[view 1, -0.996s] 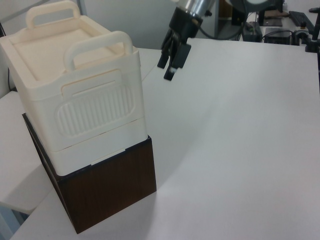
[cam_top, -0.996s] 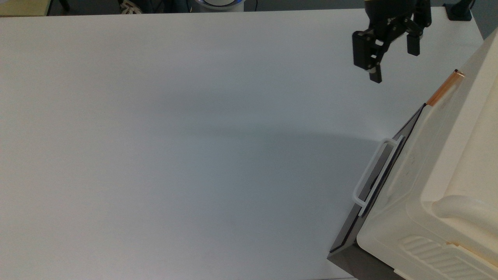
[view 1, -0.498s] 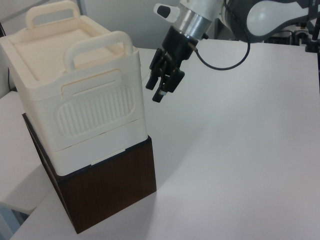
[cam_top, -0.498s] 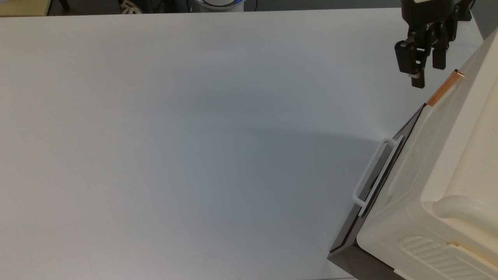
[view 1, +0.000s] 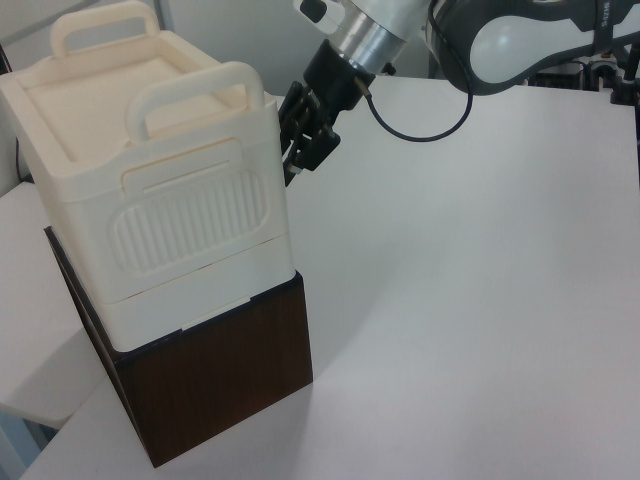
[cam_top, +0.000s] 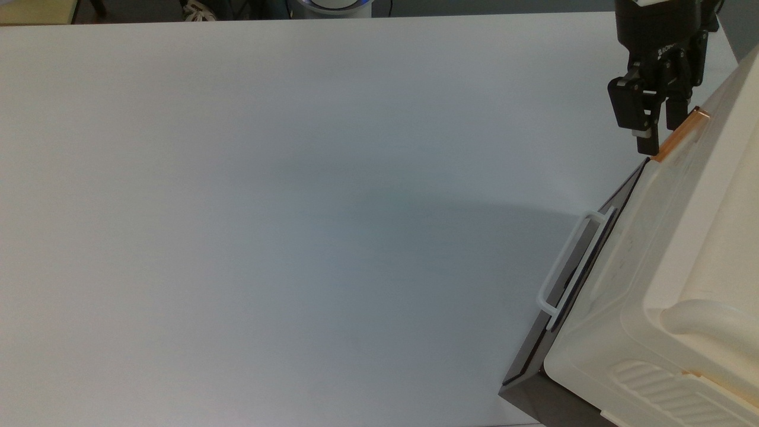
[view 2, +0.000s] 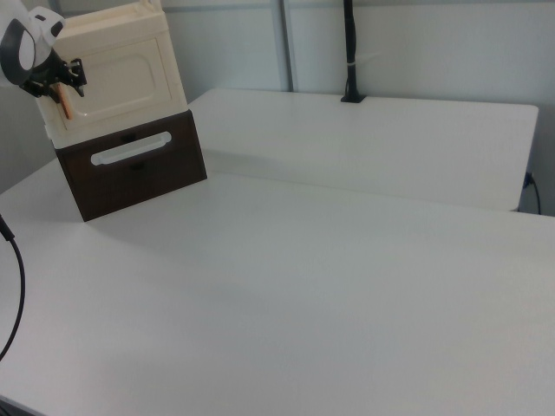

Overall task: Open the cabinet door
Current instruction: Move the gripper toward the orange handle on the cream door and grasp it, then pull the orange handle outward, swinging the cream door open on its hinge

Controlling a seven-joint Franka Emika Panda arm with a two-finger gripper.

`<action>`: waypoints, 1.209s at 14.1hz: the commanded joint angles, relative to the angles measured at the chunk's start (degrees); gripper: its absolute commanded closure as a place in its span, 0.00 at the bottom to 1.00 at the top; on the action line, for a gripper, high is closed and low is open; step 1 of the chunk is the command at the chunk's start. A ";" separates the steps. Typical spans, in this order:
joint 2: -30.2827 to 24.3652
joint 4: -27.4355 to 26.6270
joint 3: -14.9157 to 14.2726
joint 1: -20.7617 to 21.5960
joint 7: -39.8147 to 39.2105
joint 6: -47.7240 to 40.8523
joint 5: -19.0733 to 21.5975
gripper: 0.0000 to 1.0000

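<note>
The gripper [cam_top: 657, 127] reaches the copper handle [cam_top: 681, 134] of the cabinet door [view 2: 119, 73], far right in the top view; fingers spread, grasping nothing; the approach looks nearly done; next, probably clench on the bar and swing the door outward over the counter [cam_top: 296, 207].

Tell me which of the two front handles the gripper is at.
The copper-orange bar handle on the cream cabinet door; the gripper is right beside it. The white loop handle sits lower, on the dark panel.
</note>
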 commanded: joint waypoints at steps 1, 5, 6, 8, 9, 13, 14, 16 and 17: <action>1.45 1.80 -1.72 1.64 -0.43 3.44 -0.87 0.42; 1.54 1.62 -1.81 3.04 -0.17 3.27 -0.87 0.68; 1.45 1.45 -1.72 3.22 0.35 3.00 -0.87 0.90; 1.36 1.18 -1.63 3.22 2.90 3.00 -1.05 1.00; 1.27 1.09 -1.54 3.31 3.60 3.00 -1.66 1.00; 0.48 -0.57 -1.28 3.22 5.54 2.91 -3.69 1.00; -0.04 -0.58 -1.28 3.22 5.89 2.83 -3.69 1.00; -1.88 -2.23 -1.02 3.22 7.38 1.08 -3.60 1.00; -3.20 -3.73 -1.02 3.13 7.74 -0.06 -3.42 1.00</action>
